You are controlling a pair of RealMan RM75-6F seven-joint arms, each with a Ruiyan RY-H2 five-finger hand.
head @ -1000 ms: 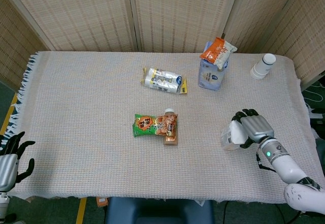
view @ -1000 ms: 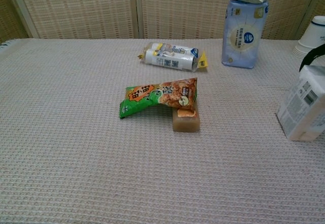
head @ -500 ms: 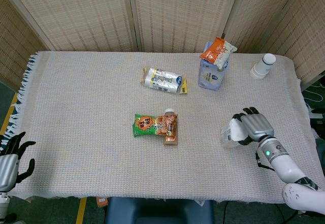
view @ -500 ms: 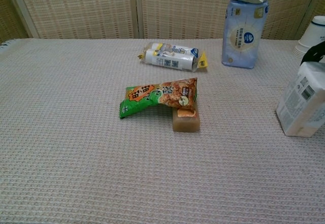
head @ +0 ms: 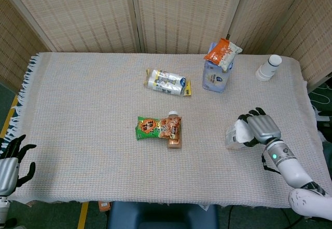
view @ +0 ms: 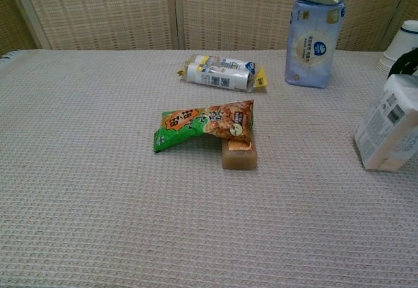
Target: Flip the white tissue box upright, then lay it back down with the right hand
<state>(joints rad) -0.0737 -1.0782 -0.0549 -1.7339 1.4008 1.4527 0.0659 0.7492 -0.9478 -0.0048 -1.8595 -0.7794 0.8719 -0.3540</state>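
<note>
Head view: my right hand [head: 261,127] grips the white tissue box [head: 234,135] at the right side of the bench [head: 88,115], dark fingers curled over the box's top edge, the box standing tilted on the woven cloth. My left hand [head: 10,161] hangs off the bench's near left corner, fingers spread and holding nothing. At the middle lies a green snack bag [head: 150,128] overlapping a brown bottle [head: 174,139]; behind it a yellow-ended packet [head: 167,82], then a blue tissue pack [head: 215,76] standing with an orange bag [head: 222,52] on top, and a stack of paper cups [head: 268,67] at the far right.

Chest view: the white tissue box [view: 390,131] leans at the right edge of the frame, its barcode side showing, a dark fingertip at its upper corner. The green snack bag [view: 196,126] lies well apart to its left.
</note>
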